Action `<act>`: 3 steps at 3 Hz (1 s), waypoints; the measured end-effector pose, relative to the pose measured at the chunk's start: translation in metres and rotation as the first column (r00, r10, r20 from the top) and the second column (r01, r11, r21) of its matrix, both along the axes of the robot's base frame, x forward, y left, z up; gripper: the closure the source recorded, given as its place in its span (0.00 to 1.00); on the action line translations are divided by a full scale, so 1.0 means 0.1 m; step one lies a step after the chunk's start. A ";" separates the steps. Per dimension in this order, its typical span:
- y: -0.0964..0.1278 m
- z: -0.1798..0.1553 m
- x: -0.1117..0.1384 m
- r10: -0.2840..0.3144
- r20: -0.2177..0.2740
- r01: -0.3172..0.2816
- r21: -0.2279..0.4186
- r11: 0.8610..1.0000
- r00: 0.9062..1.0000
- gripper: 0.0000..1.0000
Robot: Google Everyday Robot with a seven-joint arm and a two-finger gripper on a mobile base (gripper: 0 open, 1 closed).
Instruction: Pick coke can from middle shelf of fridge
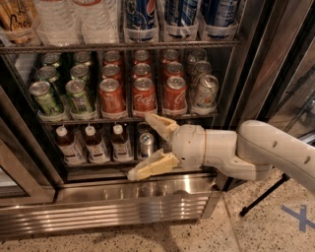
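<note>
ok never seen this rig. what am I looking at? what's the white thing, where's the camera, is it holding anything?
There is only one camera view. It looks slightly down into a drinks fridge, and where the camera is mounted isn't on record. The white tube coming in from the right is the robot's right arm. At its end is the gripper, which has two cream-coloured fingers, spread open and holding nothing. It sits in front of the lower rack of brown bottles, just below the middle shelf. That shelf carries lanes of cans: green cans on the left, three lanes of red coke cans in the middle, and silver-white cans on the right. The shelf above holds water bottles and Pepsi cans.
</note>
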State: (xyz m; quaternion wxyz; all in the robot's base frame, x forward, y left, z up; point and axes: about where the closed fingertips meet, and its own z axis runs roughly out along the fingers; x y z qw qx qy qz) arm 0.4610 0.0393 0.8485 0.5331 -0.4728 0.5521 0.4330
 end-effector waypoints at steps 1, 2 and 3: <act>0.04 0.02 0.00 0.003 0.004 -0.003 -0.006 1.000 1.000 0.00; 0.09 0.03 -0.17 -0.046 -0.010 0.046 -0.023 0.999 0.999 0.00; 0.09 0.03 -0.17 -0.046 -0.010 0.046 -0.023 0.999 0.999 0.00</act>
